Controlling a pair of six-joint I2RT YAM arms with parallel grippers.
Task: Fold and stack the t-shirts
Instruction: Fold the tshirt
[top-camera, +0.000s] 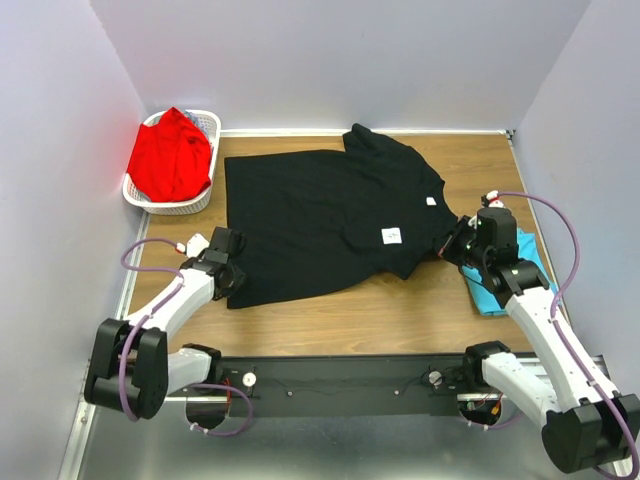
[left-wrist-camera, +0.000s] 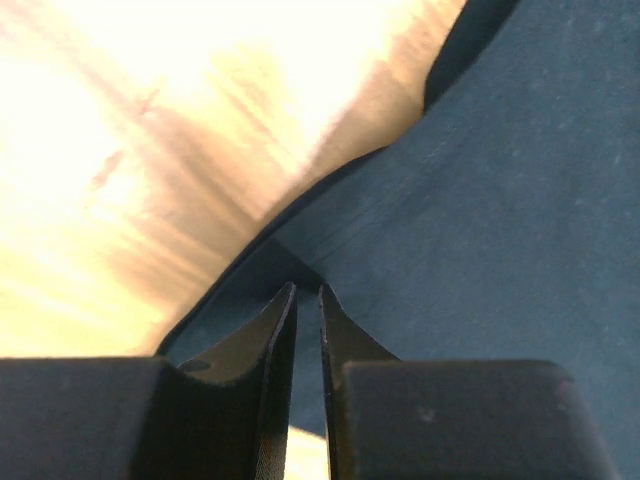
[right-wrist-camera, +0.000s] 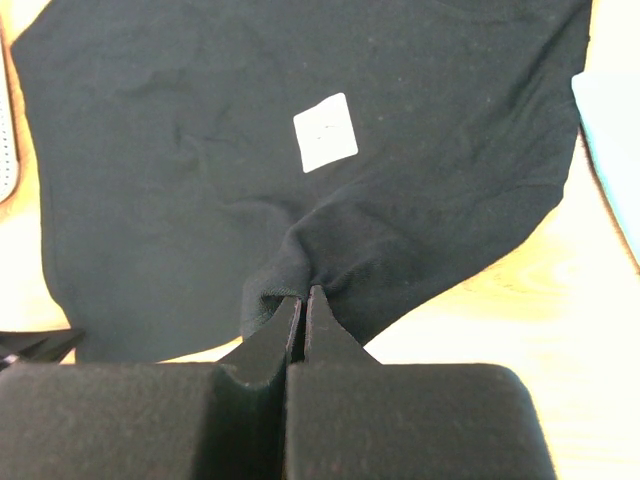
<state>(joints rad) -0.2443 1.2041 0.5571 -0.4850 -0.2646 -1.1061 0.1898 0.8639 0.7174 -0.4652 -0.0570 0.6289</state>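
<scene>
The first fold appears to be starting: left fingers (left-wrist-camera: 272, 340) closed just above the black t-shirt (top-camera: 320, 215) hem, right fingers (right-wrist-camera: 282, 335) pinching bunched cloth just short of its white label (right-wrist-camera: 325, 132); next, the left should open and grasp the hem.

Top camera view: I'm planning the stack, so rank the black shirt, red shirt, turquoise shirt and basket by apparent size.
1. Black shirt, spread flat.
2. Basket and bunched red shirt inside it: about alike, not ranked.
3. Turquoise shirt: smallest showing, but the right arm hides much of it.
</scene>
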